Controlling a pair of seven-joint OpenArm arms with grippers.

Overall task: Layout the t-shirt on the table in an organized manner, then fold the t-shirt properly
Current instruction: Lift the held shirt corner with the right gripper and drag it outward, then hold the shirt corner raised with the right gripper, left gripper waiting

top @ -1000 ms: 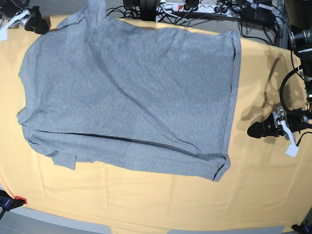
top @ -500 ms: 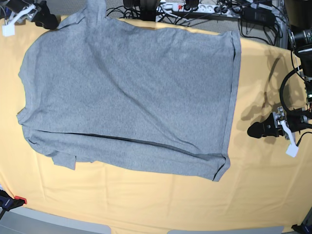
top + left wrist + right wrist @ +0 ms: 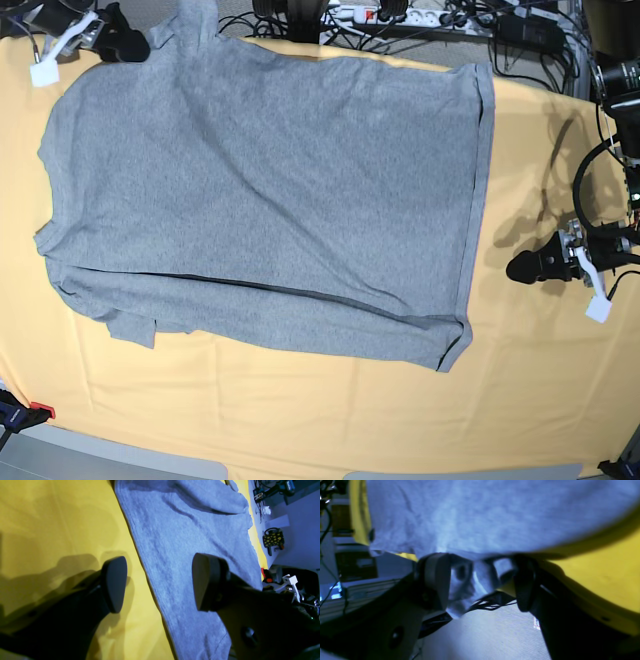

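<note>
T-shirt (image 3: 270, 200) lies spread, plain grey side up, across the table (image 3: 300, 410) in the base view; the left gripper (image 3: 527, 267) hovers off the hem, and the right gripper (image 3: 118, 42) sits at the far corner by a sleeve draped over the table's edge. To lay it out well, that sleeve probably wants pinching near its tip and drawing flat onto the table.

Left wrist view: left gripper (image 3: 157, 582) has jaws wide apart, empty, straddling the hem line above the cloth.

Right wrist view: right gripper (image 3: 481, 580) stands wide, hanging grey fabric between its jaws, not clamped.
</note>
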